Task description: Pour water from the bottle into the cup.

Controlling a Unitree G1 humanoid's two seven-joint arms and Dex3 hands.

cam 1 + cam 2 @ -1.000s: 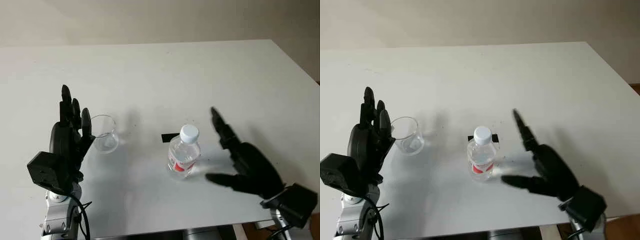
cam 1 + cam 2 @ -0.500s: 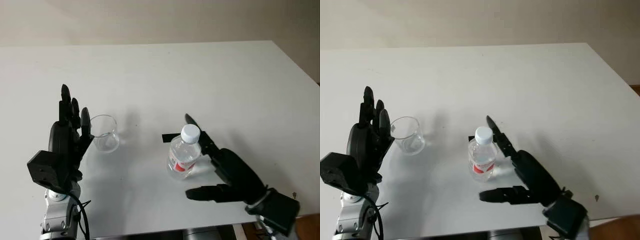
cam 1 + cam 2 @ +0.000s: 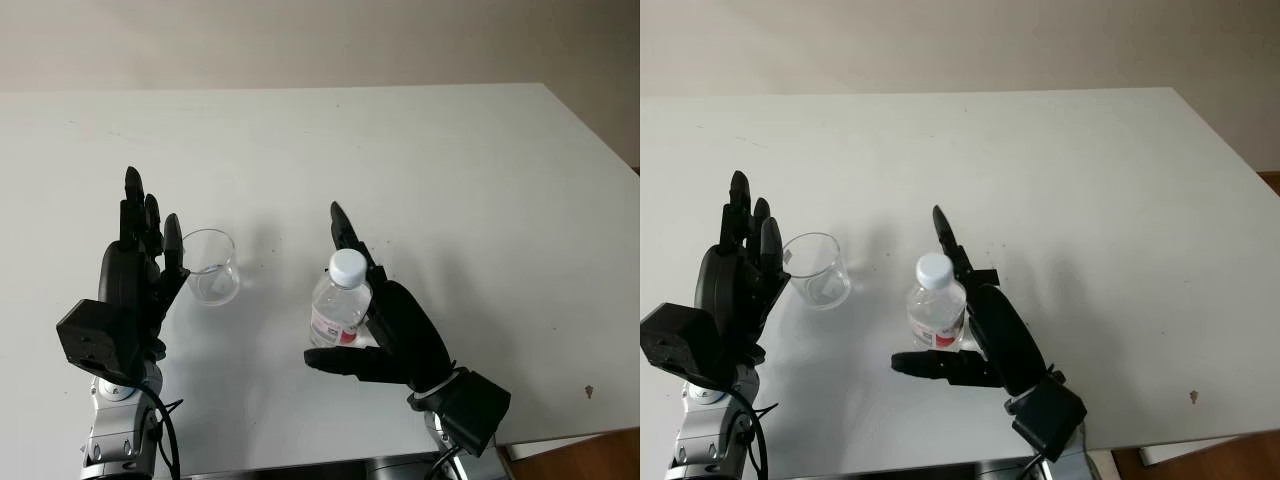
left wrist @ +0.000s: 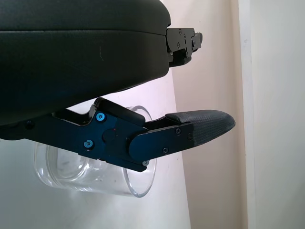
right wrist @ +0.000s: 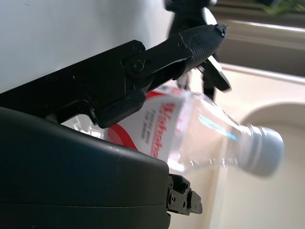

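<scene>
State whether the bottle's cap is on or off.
On. The white cap still sits on the bottle, beside the right hand.

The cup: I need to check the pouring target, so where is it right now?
The cup stands on the white table, left of centre in the head views, just beside the open left hand and left of the bottle.

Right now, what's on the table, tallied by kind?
Clear plastic water bottles with white cap and red label: 1
Clear empty glass cups: 1
Black tape marks: 1
Total: 3
</scene>
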